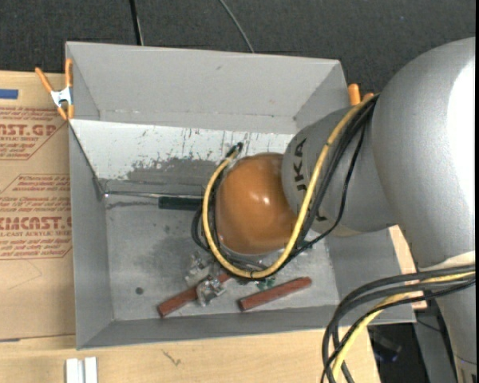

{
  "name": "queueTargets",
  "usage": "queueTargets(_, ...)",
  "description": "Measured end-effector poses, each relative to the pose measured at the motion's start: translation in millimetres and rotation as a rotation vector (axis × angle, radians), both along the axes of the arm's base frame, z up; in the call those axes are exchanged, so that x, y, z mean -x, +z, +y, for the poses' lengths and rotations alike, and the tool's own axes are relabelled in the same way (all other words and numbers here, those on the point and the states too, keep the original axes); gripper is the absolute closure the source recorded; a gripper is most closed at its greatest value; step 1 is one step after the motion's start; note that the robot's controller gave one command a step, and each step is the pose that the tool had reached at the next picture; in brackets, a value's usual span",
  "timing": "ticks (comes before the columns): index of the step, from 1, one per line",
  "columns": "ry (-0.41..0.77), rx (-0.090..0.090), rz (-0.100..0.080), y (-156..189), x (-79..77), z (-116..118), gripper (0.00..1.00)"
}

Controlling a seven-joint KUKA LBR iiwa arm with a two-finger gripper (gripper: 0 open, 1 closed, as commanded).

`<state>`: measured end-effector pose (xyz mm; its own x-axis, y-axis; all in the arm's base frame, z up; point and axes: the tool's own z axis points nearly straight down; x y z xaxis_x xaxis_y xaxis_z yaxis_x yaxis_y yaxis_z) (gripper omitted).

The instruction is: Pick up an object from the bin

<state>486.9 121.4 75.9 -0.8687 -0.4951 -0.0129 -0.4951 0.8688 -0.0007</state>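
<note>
My gripper (205, 280) is low at the front of the bin, its metal tip showing under the orange cover. It meets the right end of a reddish-brown stick (178, 302) that lies slanted on the bin floor. Whether that stick is gripped cannot be made out. A second reddish-brown stick (275, 293) lies just to the right of the gripper, near the front wall. Further back, a dark green pen-like thing (179, 203) lies along the foot of the rear wall, its right end hidden by the cover.
The arm and its orange cover with yellow and black cables fill the bin's right half. Bare scuffed floor lies to the left of the gripper.
</note>
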Motion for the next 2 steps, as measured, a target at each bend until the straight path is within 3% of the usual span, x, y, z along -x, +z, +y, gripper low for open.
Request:
queueTargets(1, 0.000, 0.000, 0.000, 0, 0.0, 0, 1.00)
queueTargets(2, -0.075, 0.003, 0.001, 181, -30.4, -20, 1.00)
